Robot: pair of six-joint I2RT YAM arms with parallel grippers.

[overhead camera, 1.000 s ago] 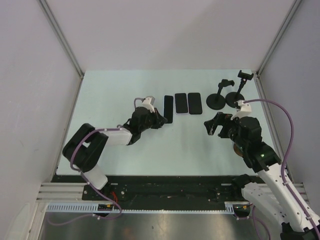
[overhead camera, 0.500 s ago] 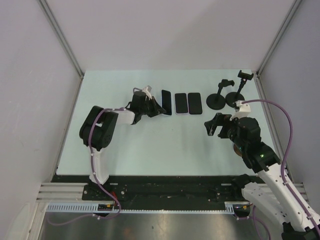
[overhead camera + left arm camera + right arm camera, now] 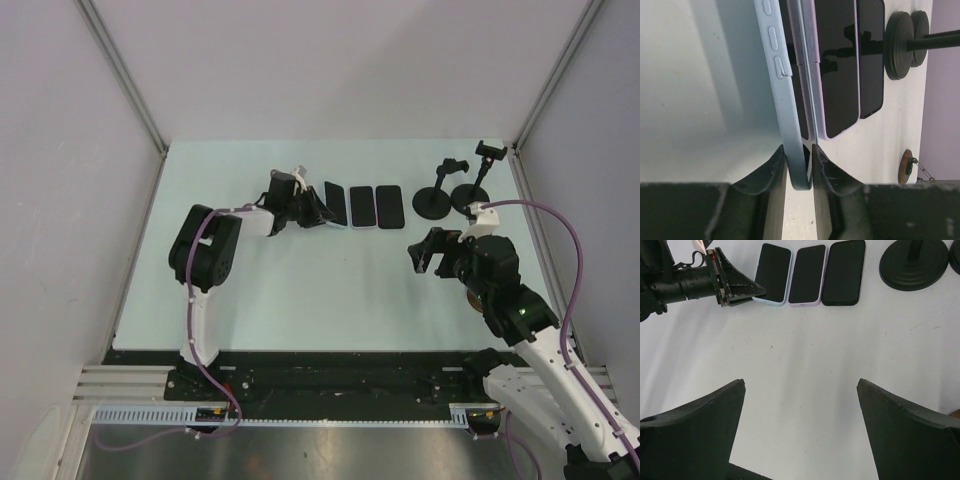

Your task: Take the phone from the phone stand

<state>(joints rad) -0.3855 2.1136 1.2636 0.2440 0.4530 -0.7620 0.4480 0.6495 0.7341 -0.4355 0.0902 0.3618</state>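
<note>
Pale blue casing marks the phone (image 3: 780, 85) that the left gripper (image 3: 799, 155) has by its near end, the jaws pinching it across its thickness so that the left wrist view looks straight along the side buttons. This phone is the leftmost of three lying in a row on the desk (image 3: 250, 290). Just beside it is a lilac-edged phone (image 3: 808, 274), and beyond that a black phone (image 3: 842, 271), all with dark screens up. I cannot tell whether the pinched phone rests fully flat. Two black phone stands (image 3: 434, 200) with round bases are at the far right corner, apart from the row. The right gripper (image 3: 801, 384) hovers above the bare desk near the stands, its jaws spread wide and holding nothing.
</note>
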